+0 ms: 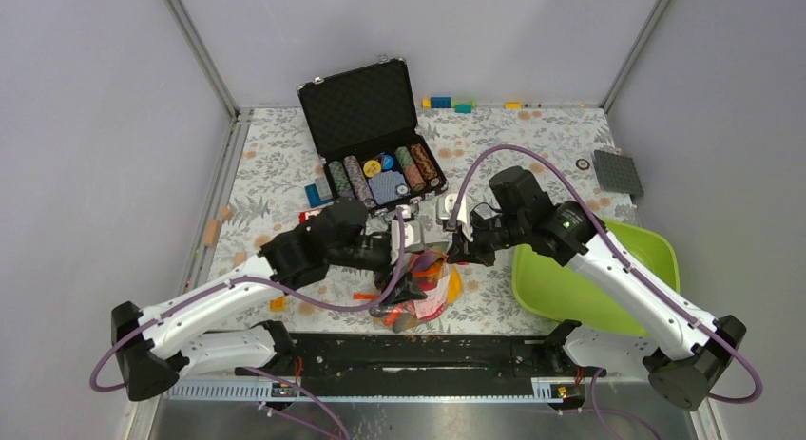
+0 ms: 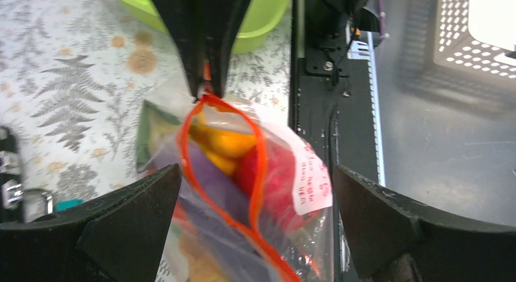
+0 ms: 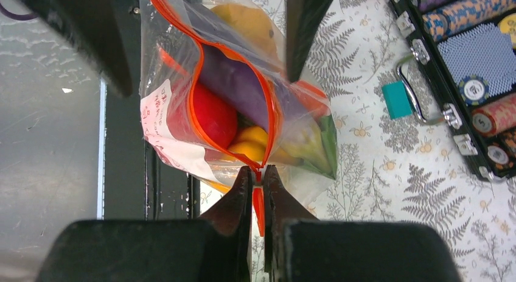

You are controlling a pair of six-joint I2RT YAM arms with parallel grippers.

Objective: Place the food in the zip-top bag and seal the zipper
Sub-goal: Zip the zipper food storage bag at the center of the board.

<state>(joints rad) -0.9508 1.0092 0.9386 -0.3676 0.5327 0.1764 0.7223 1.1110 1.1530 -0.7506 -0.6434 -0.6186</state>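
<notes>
Sealing stage, read from left to right. My left claw (image 2: 257, 172) stands with its jaws wide apart, one finger on either side of the zip-top bag (image 1: 425, 290), gripping nothing. The bag hangs or rests between my two arms, near the front edge of the table (image 1: 276, 164); I cannot tell whether it lies fully down. Inside it is the food: the purple eggplant (image 3: 234, 81), the red apple (image 3: 210, 114), the yellow-orange peppers (image 3: 251, 147) and the green lettuce (image 3: 322, 142). The other pieces I cannot make out through the plastic. The zipper (image 3: 196, 81) gapes in a long oval, and its two orange-red lips meet at the end where my right claw (image 3: 258, 172) is pinched tight on the strip. Further right, the lime-green tray (image 1: 646, 259) lies apart from the bag. I judge the loading done and the sealing barely begun. The next move calls for my left claw to close across both lips beside the pinched end and run along the strip while the right holds the bag taut. A floppy lip could slip free of the press.
</notes>
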